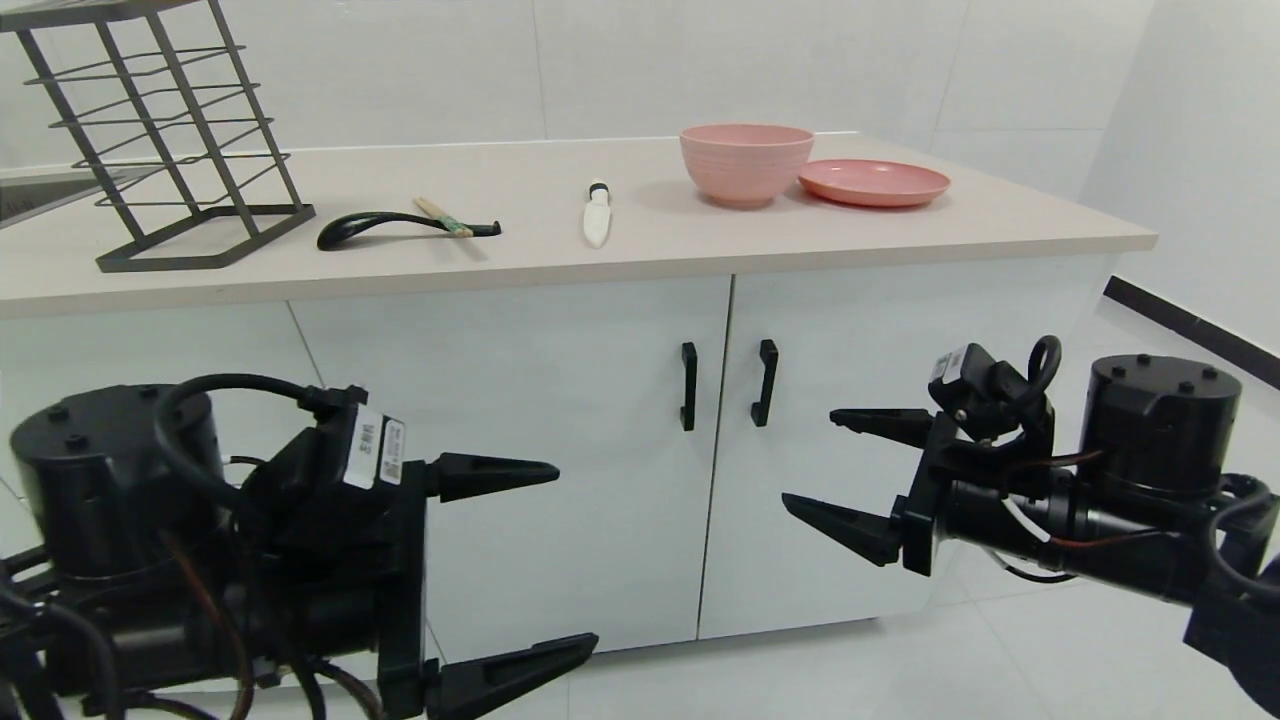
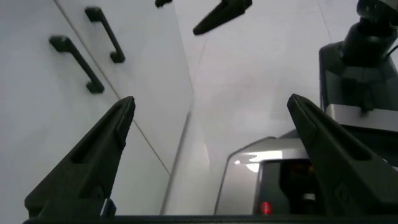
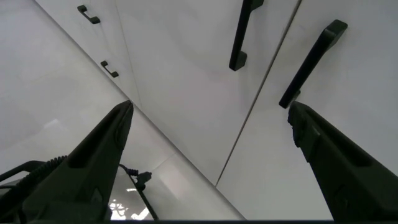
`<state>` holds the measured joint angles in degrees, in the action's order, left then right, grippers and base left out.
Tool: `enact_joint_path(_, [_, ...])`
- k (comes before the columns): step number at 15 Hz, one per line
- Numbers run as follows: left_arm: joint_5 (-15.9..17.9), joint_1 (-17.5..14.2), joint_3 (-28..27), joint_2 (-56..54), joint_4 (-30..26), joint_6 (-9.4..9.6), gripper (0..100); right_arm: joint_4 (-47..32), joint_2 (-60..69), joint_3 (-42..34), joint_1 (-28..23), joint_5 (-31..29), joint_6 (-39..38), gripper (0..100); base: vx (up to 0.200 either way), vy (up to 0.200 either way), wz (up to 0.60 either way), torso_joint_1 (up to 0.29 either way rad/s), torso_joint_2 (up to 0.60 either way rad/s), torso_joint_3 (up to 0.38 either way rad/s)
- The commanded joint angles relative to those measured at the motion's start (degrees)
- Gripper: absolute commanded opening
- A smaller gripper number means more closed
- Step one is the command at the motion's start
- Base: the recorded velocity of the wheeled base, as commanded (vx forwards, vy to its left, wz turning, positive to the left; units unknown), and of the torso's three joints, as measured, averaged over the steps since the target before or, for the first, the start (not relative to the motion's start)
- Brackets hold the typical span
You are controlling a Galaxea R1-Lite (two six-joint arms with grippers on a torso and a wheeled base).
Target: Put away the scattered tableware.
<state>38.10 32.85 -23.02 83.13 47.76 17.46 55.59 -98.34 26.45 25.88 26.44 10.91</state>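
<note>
Up on the beige countertop (image 1: 700, 240) the tableware lies spread out. Toward the back right corner stands a pink ribbed bowl (image 1: 746, 162), upright, and a shallow pink plate (image 1: 873, 182) lies flat just beside it on the side nearer the right edge; whether their rims touch cannot be told. Near the middle of the counter lies a white utensil (image 1: 597, 214) with a dark band at its far end, pointing toward the front edge. Left of it lies a black spoon (image 1: 380, 226) with a curved handle, and wooden chopsticks (image 1: 443, 216) with a green band are crossed over that handle. A black wire dish rack (image 1: 165, 130) stands at the left end. Below the counter, before the white cabinet doors with their two black handles (image 1: 688, 385), the left gripper (image 1: 576, 554) and the right gripper (image 1: 808, 456) hang with fingers spread wide, holding nothing.
</note>
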Motion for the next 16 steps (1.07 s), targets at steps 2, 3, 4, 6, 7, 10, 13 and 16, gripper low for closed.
enact_joint_path(2, [-3.6, 5.1, -0.3, 11.9, 12.4, 1.79, 100, 0.3, -3.3, 2.6, 0.0, 0.4, 0.0, 100, 0.0, 0.0, 0.0, 0.0, 0.0, 0.0])
enact_joint_path(3, [-4.3, 6.0, -0.4, 13.9, 15.7, 1.62, 100, 0.8, -4.3, 3.5, -0.1, 0.8, 0.0, 100, 0.0, 0.0, 0.0, 0.0, 0.0, 0.0])
enact_joint_path(4, [-4.6, 7.0, -0.5, 15.6, 18.5, 0.91, 100, 1.6, -5.7, 4.6, -0.1, 2.0, 0.2, 100, 0.0, 0.0, 0.0, 0.0, 0.0, 0.0])
enact_joint_path(6, [-4.6, 7.5, -2.4, 18.0, 19.9, 0.65, 100, 3.3, -8.5, 5.8, -0.7, 2.6, 0.3, 100, 0.0, 0.0, 0.0, 0.0, 0.0, 0.0])
enact_joint_path(7, [-4.6, 7.5, -3.5, 18.6, 20.0, 0.65, 100, 3.6, -9.5, 6.2, -1.4, 2.6, 0.4, 100, 0.0, 0.0, 0.0, 0.0, 0.0, 0.0])
enact_joint_path(10, [-4.6, 6.8, -7.6, 21.0, 20.3, 0.65, 100, 3.6, -12.2, 8.9, -4.2, 2.1, 0.4, 100, 0.0, 0.0, 0.0, 0.0, 0.0, 0.0])
enact_joint_path(13, [-4.5, 5.4, -10.7, 23.5, 21.7, 0.38, 100, 4.5, -16.2, 12.5, -5.8, 3.6, 1.8, 100, 0.0, 0.0, 0.0, 0.0, 0.0, 0.0])
enact_joint_path(16, [-4.0, 5.4, -11.3, 25.2, 25.7, -2.69, 100, 5.7, -19.4, 14.7, -5.5, 5.2, 2.2, 100, 0.0, 0.0, 0.0, 0.0, 0.0, 0.0])
